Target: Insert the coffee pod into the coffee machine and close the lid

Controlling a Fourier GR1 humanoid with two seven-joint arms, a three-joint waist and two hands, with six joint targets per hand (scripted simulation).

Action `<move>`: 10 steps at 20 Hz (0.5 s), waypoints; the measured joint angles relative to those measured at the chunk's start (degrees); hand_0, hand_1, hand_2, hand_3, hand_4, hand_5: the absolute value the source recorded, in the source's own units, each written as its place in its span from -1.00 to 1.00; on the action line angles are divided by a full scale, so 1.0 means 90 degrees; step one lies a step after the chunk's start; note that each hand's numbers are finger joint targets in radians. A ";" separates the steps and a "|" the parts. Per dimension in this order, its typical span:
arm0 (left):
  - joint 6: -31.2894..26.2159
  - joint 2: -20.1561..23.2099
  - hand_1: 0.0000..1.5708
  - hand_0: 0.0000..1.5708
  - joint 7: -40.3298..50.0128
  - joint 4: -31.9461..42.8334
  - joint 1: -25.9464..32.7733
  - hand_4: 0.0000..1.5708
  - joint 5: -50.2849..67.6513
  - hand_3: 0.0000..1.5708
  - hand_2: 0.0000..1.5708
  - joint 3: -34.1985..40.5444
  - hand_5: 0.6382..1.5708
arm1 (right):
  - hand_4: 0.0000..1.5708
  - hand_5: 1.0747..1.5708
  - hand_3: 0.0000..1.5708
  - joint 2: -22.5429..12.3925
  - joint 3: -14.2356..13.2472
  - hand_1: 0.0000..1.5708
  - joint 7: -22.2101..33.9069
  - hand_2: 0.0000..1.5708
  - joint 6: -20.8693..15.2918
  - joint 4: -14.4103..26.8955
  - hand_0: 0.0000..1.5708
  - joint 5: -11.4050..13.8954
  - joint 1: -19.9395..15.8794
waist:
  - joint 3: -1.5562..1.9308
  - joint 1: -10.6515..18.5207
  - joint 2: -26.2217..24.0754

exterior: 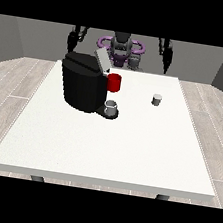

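One coffee pod (156, 99), small and grey, stands upright by itself on the white tabletop (108, 148), well apart from the coffee machine (84, 83) and toward the view's right, where by my reading the hand on that side could reach it most easily. One machine sits at the tabletop's left-centre, a black block with its grey lid (102, 60) tilted up and open, which leaves the pod slot on top free to receive the pod; a red part (114, 82) shows at its front, and one grey cup (111, 107) rests on the drip base just below it, placed to catch a brew. Two arms hang at the far edge, one to each side of the robot's torso; the hand at the view's left (72, 41) and the hand at the view's right (166, 64) are both raised clear of the tabletop and touch nothing. Both are too small and dark to show how they are set, so I cannot tell whether either is wide or narrow. Judging from this layout, nothing of the task is done yet: the pod is not in the machine and the lid is not closed.
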 measured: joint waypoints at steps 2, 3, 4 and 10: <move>-0.0139 0.0072 -1.00 -1.00 -0.0020 0.0050 -0.0070 -1.00 -0.0014 -1.00 -1.00 0.0020 1.00 | -1.00 1.00 -1.00 0.0008 -0.0052 -1.00 0.0015 -1.00 0.0003 0.0057 -1.00 -0.0020 -0.0036 | 0.0024 0.0042 -0.0040; -0.0239 0.0119 -1.00 -1.00 -0.0146 0.0048 -0.0049 -1.00 -0.0052 -1.00 -1.00 -0.0016 1.00 | -1.00 1.00 -1.00 0.0005 -0.0090 -1.00 -0.0018 -1.00 0.0014 0.0109 -1.00 -0.0044 -0.0070 | 0.0032 0.0090 -0.0046; -0.0398 0.0306 -1.00 -1.00 -0.0170 0.0031 -0.0140 -1.00 -0.0010 -1.00 -1.00 0.0076 1.00 | -1.00 1.00 -1.00 0.0046 -0.0079 -1.00 -0.0082 -1.00 0.0007 0.0167 -1.00 -0.0042 -0.0076 | 0.0037 0.0117 -0.0020; -0.1093 0.1107 -1.00 -1.00 -0.1057 0.0211 -0.0209 -1.00 -0.0387 -1.00 -1.00 0.0096 1.00 | -1.00 1.00 -1.00 0.0113 -0.0061 -1.00 -0.0165 -1.00 -0.0520 0.0163 -1.00 0.0461 -0.0070 | 0.0053 0.0033 0.0011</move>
